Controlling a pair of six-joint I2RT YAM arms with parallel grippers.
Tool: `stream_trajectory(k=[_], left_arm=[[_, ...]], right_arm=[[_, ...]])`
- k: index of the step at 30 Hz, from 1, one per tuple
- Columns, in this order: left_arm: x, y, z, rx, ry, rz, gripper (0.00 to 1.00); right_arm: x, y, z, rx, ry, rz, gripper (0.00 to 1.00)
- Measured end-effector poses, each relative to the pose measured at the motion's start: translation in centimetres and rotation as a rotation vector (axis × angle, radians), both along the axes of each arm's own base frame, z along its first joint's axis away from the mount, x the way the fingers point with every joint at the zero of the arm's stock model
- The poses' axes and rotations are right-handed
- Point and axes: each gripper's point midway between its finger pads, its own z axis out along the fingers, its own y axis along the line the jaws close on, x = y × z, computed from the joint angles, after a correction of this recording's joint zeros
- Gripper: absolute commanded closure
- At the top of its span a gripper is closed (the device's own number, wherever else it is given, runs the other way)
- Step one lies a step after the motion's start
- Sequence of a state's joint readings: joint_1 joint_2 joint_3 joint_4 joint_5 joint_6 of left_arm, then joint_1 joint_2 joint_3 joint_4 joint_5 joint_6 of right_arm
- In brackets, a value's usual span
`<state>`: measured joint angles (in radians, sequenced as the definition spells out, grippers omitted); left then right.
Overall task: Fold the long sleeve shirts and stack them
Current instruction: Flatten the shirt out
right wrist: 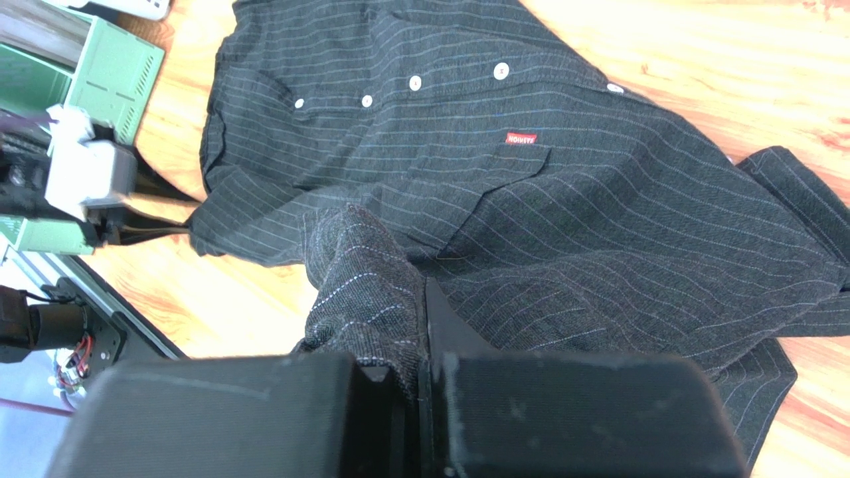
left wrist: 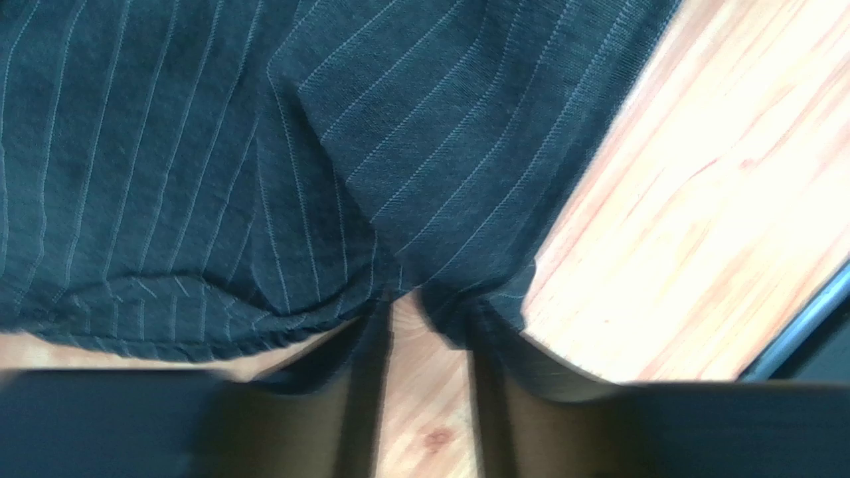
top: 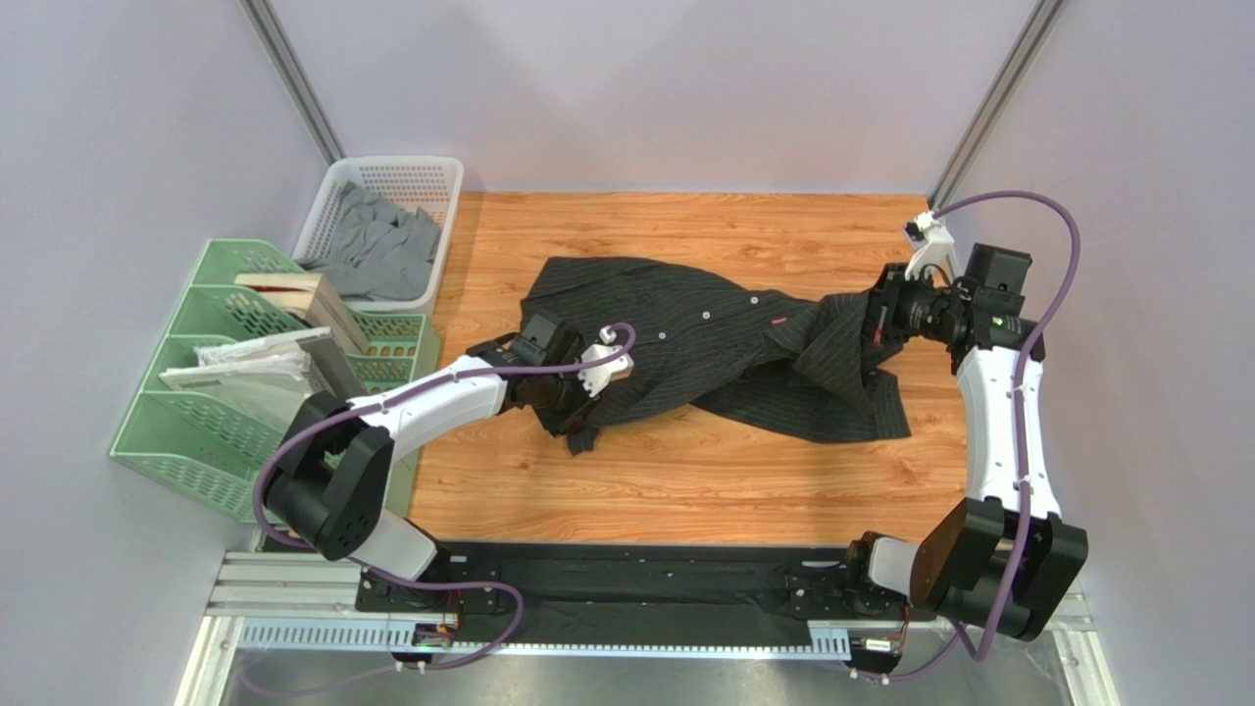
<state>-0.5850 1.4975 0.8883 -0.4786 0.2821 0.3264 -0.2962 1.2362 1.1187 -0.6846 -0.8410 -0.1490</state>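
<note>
One long sleeve shirt (top: 693, 339), charcoal with pale pinstripes, lies partly spread and rumpled across the middle of the wooden table, its buttoned front up. My left gripper (top: 612, 380) is low at the shirt's left hem. In the left wrist view the shirt (left wrist: 200, 149) fills the top, and the gripper (left wrist: 417, 314) is open, with its tips at the hem and bare wood between the fingers. My right gripper (top: 880, 316) is at the shirt's right end. In the right wrist view the gripper (right wrist: 424, 299) is shut on a bunched fold of the shirt (right wrist: 559, 199).
A white basket (top: 386, 174) holding grey clothing stands at the back left. A green file rack (top: 221, 390) with papers and a box stands along the left edge. A black strip (top: 634, 567) runs along the near edge between the arm bases.
</note>
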Motion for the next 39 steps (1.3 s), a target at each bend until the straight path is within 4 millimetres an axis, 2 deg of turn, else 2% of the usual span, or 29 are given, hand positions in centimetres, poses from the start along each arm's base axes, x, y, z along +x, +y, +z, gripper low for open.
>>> stream_trajectory(k=[1,4,6,7,9,12,13,15,16,18,20,22,25,26,30,31,34,35,36,37,39], left_arm=[[-0.1,0.2,-0.2,0.014,-0.005,0.005,1.00],[1.1,1.4,0.4,0.021,-0.020,0.060,1.00],[3.1,2.7,2.1,0.004,-0.038,0.127,1.00],[4.8,3.5,4.0,-0.014,-0.064,0.166,1.00],[8.8,4.3,9.1,-0.067,-0.164,0.226,1.00],[14.1,4.9,19.9,-0.166,-0.401,0.267,1.00],[15.1,4.9,23.8,-0.198,-0.486,0.268,1.00],[15.8,4.9,30.4,-0.250,-0.635,0.262,1.00],[15.6,4.9,32.6,-0.267,-0.682,0.258,1.00],[14.5,5.2,36.8,-0.297,-0.774,0.246,1.00],[11.8,6.0,40.8,-0.328,-0.878,0.228,1.00],[10.2,6.4,42.5,-0.346,-0.926,0.219,1.00],[4.8,7.6,45.7,-0.405,-1.032,0.186,1.00],[2.5,8.1,47.1,-0.432,-1.081,0.175,1.00],[-5.5,10.4,52.6,-0.532,-1.288,0.153,1.00],[-7.1,10.9,54.0,-0.552,-1.337,0.152,1.00],[-10.1,12.0,57.7,-0.601,-1.456,0.158,1.00],[-10.2,12.2,58.3,-0.608,-1.474,0.163,1.00],[-10.1,12.2,58.8,-0.611,-1.485,0.169,1.00],[-9.5,12.2,59.1,-0.609,-1.487,0.176,1.00],[-7.1,11.7,58.9,-0.591,-1.466,0.190,1.00]], right_arm=[[0.0,0.0,0.1,0.000,-0.002,-0.001,1.00],[0.4,-0.1,1.2,0.001,-0.018,-0.015,1.00],[0.9,-0.3,2.6,0.003,-0.042,-0.031,1.00],[1.2,-0.4,3.5,0.005,-0.060,-0.039,1.00],[2.2,-0.7,6.2,0.014,-0.115,-0.064,1.00],[4.3,-1.2,11.7,0.029,-0.232,-0.100,1.00],[5.2,-1.4,14.2,0.032,-0.290,-0.112,1.00],[6.3,-1.8,18.6,0.030,-0.391,-0.128,1.00],[6.6,-1.9,21.3,0.027,-0.448,-0.138,1.00],[6.3,-2.0,25.4,0.013,-0.545,-0.151,1.00],[4.7,-1.7,28.9,-0.005,-0.637,-0.156,1.00],[2.1,-1.3,31.2,-0.032,-0.711,-0.171,1.00],[-4.2,-0.5,34.8,-0.112,-0.865,-0.225,1.00],[-6.4,-0.2,35.9,-0.139,-0.921,-0.243,1.00],[-17.8,1.7,40.8,-0.257,-1.216,-0.331,1.00],[-20.9,2.4,42.3,-0.286,-1.306,-0.349,1.00],[-26.9,3.6,46.0,-0.356,-1.517,-0.384,1.00],[-28.0,3.9,47.0,-0.375,-1.569,-0.390,1.00],[-28.3,3.9,47.5,-0.395,-1.596,-0.392,1.00],[-27.8,3.8,47.7,-0.407,-1.595,-0.389,1.00],[-24.9,3.3,47.9,-0.426,-1.563,-0.355,1.00]])
